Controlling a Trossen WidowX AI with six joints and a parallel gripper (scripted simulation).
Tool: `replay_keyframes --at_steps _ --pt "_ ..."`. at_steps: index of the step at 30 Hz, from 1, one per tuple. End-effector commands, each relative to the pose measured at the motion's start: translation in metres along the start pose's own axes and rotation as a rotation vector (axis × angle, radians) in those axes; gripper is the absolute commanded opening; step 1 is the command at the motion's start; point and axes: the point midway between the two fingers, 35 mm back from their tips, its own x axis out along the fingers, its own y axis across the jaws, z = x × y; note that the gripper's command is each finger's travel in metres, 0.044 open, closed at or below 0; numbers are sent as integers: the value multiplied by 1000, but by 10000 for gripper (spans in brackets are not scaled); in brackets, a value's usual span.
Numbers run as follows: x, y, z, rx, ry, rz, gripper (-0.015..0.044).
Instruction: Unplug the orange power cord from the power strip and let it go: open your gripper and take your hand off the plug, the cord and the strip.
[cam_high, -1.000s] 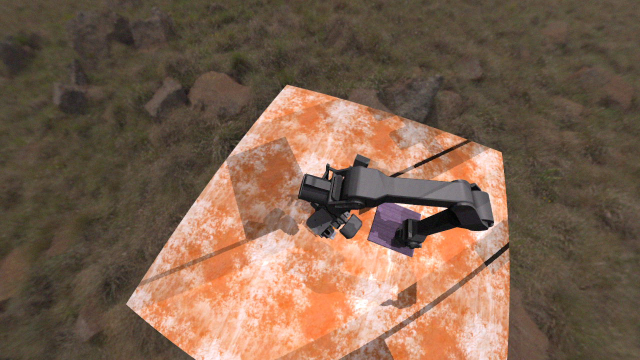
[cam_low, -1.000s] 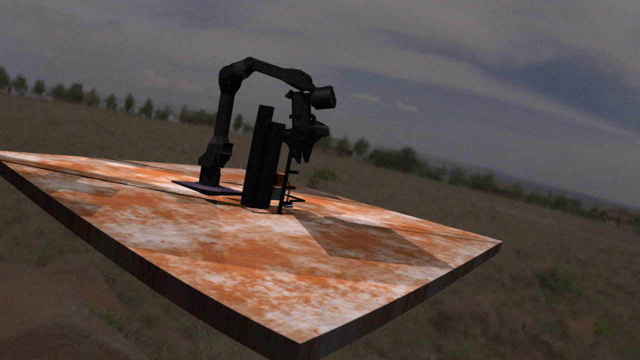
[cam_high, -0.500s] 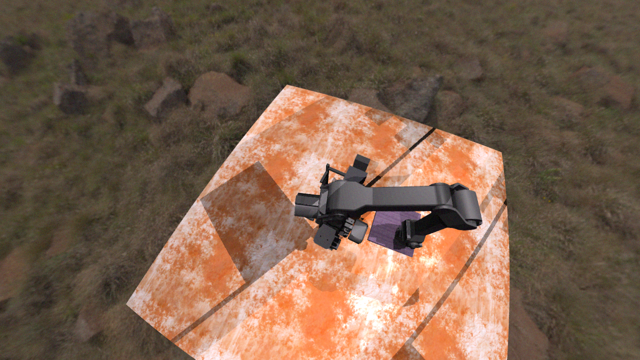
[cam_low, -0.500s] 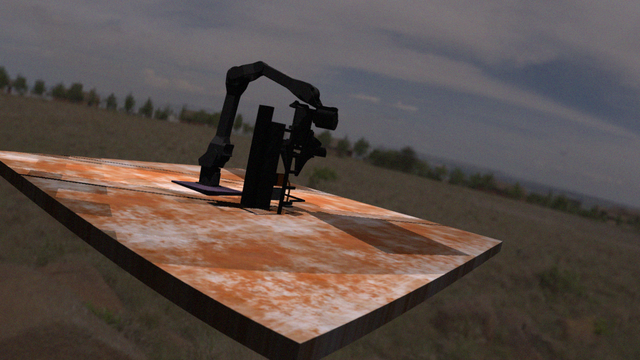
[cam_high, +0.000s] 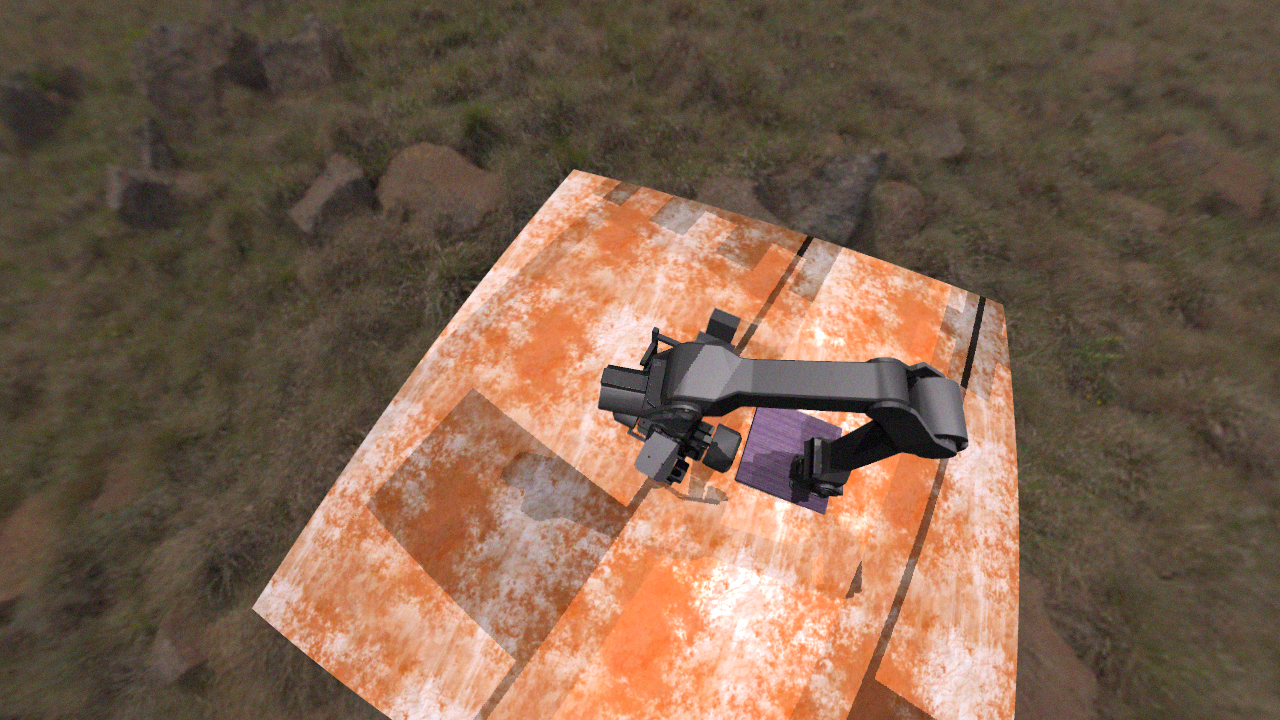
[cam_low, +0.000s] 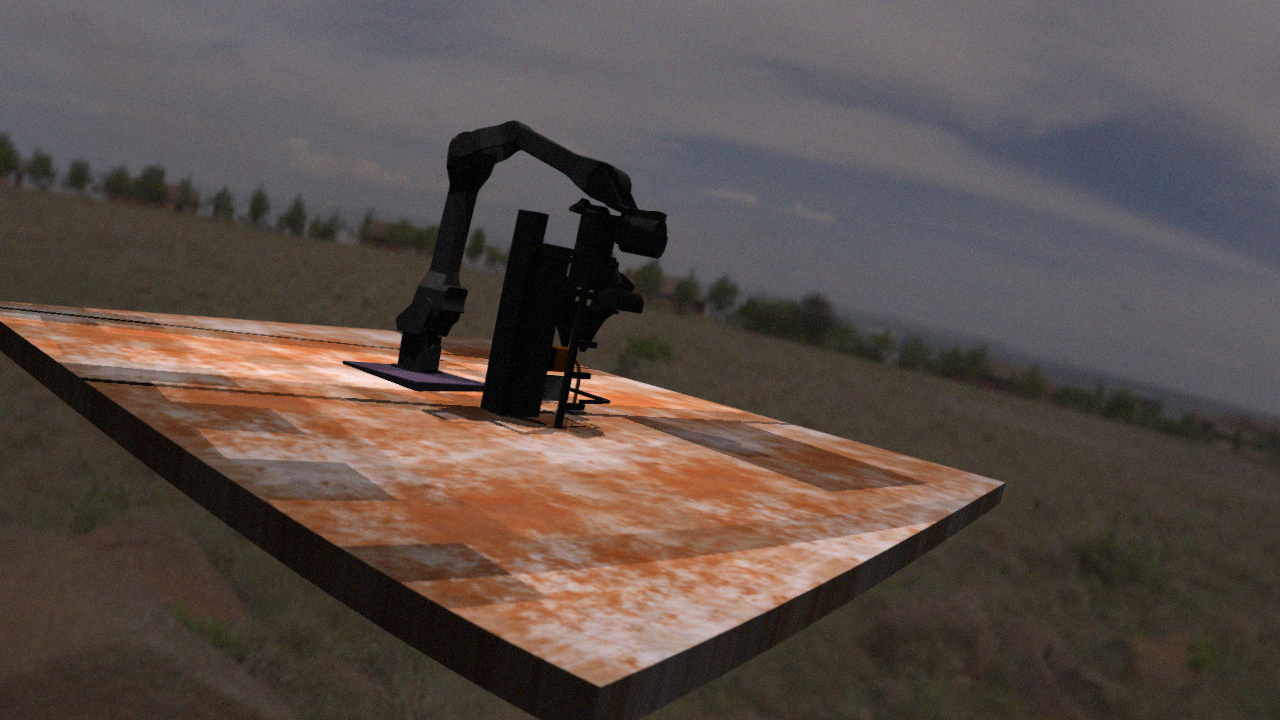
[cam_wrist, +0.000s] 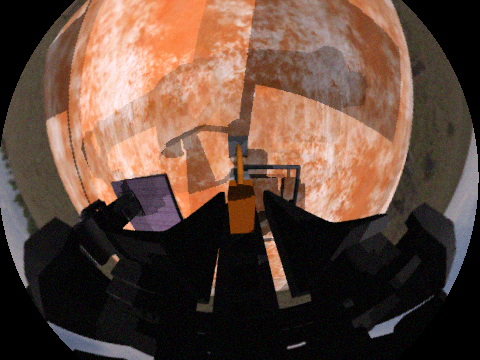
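The orange plug (cam_low: 562, 358) (cam_wrist: 241, 216) is low at the front of the dark upright power strip (cam_low: 554, 291). Its orange cord (cam_wrist: 240, 162) runs down from it towards a small grey block (cam_wrist: 238, 145). Whether the plug's prongs are seated is hidden. My gripper (cam_wrist: 244, 195) is partly open, pointing down, with the plug in line with the gap between its fingertips. Thin gaps show on both sides of the plug, and nothing is gripped. In the top view the arm hides the plug, the cord and most of the strip.
A taller black post (cam_low: 512, 313) stands behind the strip. A thin black rack with short pegs (cam_high: 656, 343) stands close beside it; its lower bar (cam_wrist: 272, 167) shows right of the cord. My arm's base stands on a purple plate (cam_high: 776, 443) (cam_low: 402, 377) (cam_wrist: 160, 200).
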Motion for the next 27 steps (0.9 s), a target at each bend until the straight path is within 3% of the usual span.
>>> replay_keyframes --at_steps 1,19,23,27 --pt "0 1 -6 -6 -2 2 160" --pt "12 2 -13 -6 -1 2 160" --pt "10 2 -13 0 -1 2 55" --pt "10 2 -13 0 -1 2 28"
